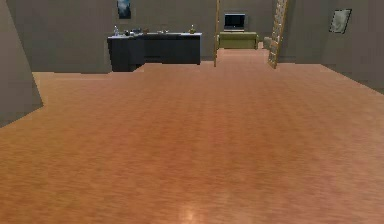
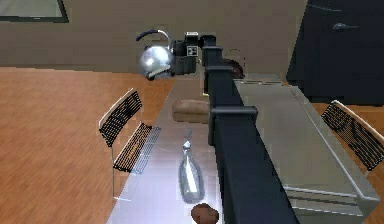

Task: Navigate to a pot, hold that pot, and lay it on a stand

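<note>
End effector holds the pot at its far end, clear of the worktop. Probable stand lies far ahead.

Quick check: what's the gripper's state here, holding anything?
Gripper: holding the shiny pot, which hangs at its far end, clear of the table.

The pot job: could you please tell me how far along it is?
Done: the pot is found and lifted. In hand: it hangs at the far end of the gripper, clear of the table. Left: laying it on a stand; the low stand far off in the forward view may serve.
</note>
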You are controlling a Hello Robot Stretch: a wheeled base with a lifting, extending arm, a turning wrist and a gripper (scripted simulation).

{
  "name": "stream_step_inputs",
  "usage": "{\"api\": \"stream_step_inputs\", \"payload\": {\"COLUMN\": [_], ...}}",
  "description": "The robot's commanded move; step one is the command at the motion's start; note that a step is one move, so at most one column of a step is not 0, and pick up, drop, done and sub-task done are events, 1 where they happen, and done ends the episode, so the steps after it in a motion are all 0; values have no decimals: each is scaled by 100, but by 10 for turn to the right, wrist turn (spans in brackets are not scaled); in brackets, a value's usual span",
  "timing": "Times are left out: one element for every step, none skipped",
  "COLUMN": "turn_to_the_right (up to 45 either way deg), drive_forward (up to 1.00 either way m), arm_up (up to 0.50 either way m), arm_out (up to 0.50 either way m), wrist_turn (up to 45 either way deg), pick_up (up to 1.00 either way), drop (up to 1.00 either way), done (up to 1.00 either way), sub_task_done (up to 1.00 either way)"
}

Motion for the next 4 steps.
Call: {"api": "stream_step_inputs", "payload": {"turn_to_the_right": [0, 0, 0, 0], "drive_forward": [0, 0, 0, 0], "arm_up": [0, 0, 0, 0], "arm_out": [0, 0, 0, -48], "wrist_turn": [-450, -450, -120, 0], "pick_up": [0, 0, 0, 0], "drop": [0, 0, 0, 0], "done": [0, 0, 0, 0], "sub_task_done": [0, 0, 0, 0]}}
